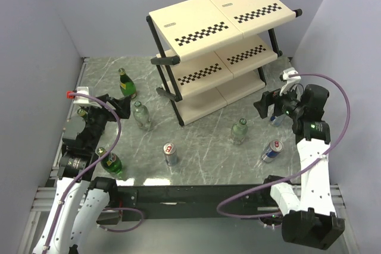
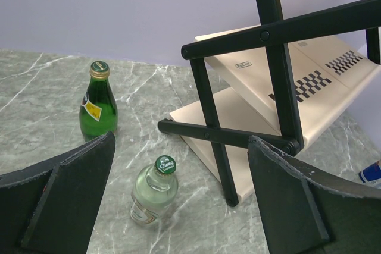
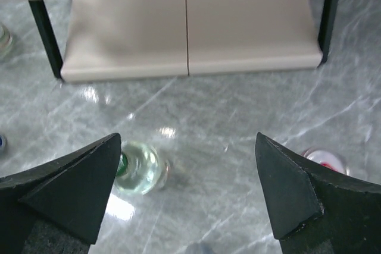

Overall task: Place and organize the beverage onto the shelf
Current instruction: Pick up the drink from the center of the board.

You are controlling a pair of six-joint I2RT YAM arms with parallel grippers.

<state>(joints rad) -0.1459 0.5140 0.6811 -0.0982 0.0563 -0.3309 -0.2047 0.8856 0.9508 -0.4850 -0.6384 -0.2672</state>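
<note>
- Near edge first: near green bottle [image 1: 111,163] stands upright, close to the tabletop [image 1: 205,138] rim and just beside the left arm [image 1: 80,147].
- Middle can [image 1: 170,154] and right can [image 1: 271,151] are both upright and well apart, with bare marble between them. Their print is too small to read.
- A step back, right clear bottle [image 1: 239,131] stands alone with free room on every side.
- Right jaws are spread wide with nothing in them, hovering over bare tabletop near the shelf's right end. The third can [image 1: 275,119] shows only as a blue sliver just beneath them.
- Left jaws are spread wide too, also with nothing between them, and aimed at the left clear bottle [image 2: 156,191]. Its green cap reads "Chang"; the paper label below is too small to read.
- A third green bottle [image 1: 82,112] is mostly hidden behind the left arm, near the tabletop's left edge.
- Far green bottle [image 2: 98,102] is upright with a yellow label whose lettering is not legible. It has open marble around it and is near the shelf's left legs.
- The shelf [image 1: 220,22] sits at the far side, turned at an angle. Black-and-white checkered strips mark its cream panels, and the small nameplates can't be read.
- Every drink in view stands on the tabletop, off the shelf.
</note>
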